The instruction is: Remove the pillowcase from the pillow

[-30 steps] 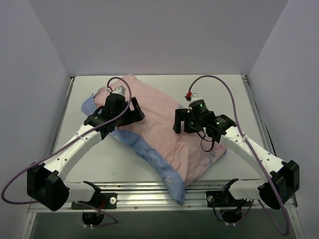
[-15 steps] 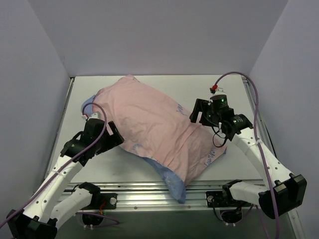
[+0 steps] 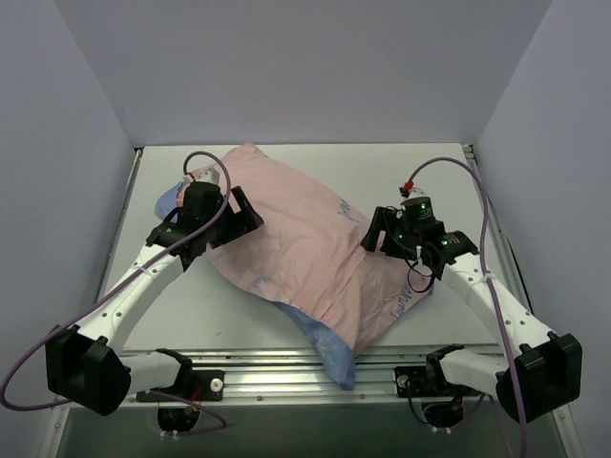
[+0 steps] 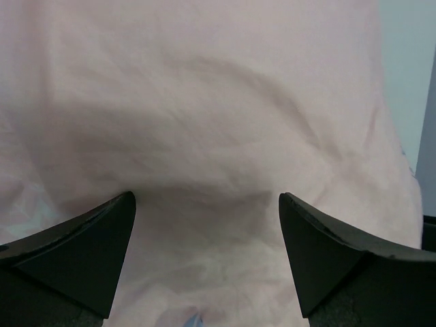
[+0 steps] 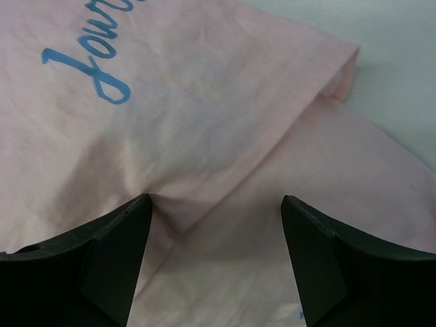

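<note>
The pillowcase [image 3: 305, 248] lies slantwise across the pale counter [image 3: 420, 167], pink side up, running from the far left toward the near edge in the middle. A blue edge [image 3: 320, 348] shows along its near end, and more blue peeks out at its far left corner. The far half swells plumply. The pillow is hidden under the fabric.

The left end effector [image 3: 244, 216] hovers over the far left part of the pillowcase. In the left wrist view its fingers [image 4: 82, 255] stand wide apart, with softly wrinkled pink cloth filling the gap between them. The tips are in the air above the fabric, and nothing is pinched.

The right end effector [image 3: 375, 233] sits at the right side of the pillowcase, about halfway along its length. In the right wrist view its fingers [image 5: 102, 252] are also spread wide. A folded hem of the pink cloth runs slantwise between them, and the left tip meets the crease. Blue script lettering [image 5: 85, 68] is printed on the fabric beyond that finger, and a strip of bare counter shows at the upper right.
</note>
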Available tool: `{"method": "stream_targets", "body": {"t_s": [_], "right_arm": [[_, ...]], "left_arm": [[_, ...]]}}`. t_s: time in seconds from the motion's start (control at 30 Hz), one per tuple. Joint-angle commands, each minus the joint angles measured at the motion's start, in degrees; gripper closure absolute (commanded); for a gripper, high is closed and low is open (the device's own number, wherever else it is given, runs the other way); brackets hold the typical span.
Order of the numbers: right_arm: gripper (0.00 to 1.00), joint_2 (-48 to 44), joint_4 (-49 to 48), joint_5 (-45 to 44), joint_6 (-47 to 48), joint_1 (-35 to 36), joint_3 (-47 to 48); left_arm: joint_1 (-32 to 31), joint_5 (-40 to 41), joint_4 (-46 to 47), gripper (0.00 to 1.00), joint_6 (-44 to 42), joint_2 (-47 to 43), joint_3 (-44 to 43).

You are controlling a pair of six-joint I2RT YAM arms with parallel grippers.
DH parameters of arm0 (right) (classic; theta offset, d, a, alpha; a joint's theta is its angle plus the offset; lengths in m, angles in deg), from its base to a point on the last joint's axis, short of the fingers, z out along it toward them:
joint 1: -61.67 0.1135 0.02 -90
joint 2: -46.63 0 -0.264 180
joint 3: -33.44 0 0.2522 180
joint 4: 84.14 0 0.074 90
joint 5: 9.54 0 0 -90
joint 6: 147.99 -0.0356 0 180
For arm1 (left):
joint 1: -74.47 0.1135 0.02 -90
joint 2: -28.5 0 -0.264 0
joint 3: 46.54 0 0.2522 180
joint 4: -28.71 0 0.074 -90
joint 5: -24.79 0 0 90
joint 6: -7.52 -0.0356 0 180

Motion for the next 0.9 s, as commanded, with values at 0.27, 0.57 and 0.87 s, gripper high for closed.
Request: {"method": "stream_targets", "body": {"t_s": [0.27, 0.57, 0.87], "right_arm": [[0.29, 19.79, -20.94, 10.92, 1.17, 1.96, 10.6], [0.28, 25.55, -12.25, 6.09, 10.4, 3.72, 25.93], [0.27, 14.12, -3.37, -0.24, 17.61, 11.01, 20.48]], "left_arm": [[10.56, -0.88, 3.42, 0.05, 0.46, -1.02, 9.44], [2.5, -3.44, 4.92, 0.05, -11.4, 2.48, -5.57], [-7.01, 5.79, 5.8, 0.05, -13.61, 13.81, -15.69]]}}
